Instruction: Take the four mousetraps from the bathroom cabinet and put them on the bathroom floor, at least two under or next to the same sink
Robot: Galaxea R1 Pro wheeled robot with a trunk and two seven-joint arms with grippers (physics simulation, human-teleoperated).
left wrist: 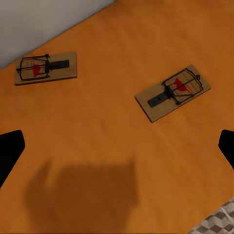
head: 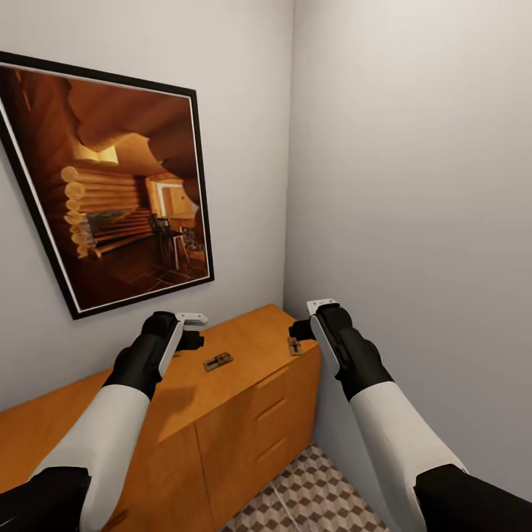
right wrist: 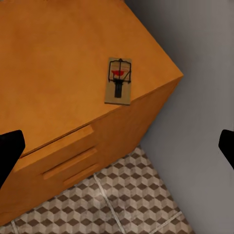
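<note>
Jaws wide open both sides, empty; L gripper [left wrist: 117,146] should drop square over mousetrap [left wrist: 173,92] mid-right on cabinet [left wrist: 122,44] top.

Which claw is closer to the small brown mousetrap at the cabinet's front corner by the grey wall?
Right. The right claw hovers just beside the corner mousetrap on the orange-brown wooden cabinet. The left claw is farther along the top, nearer another trap.
</note>
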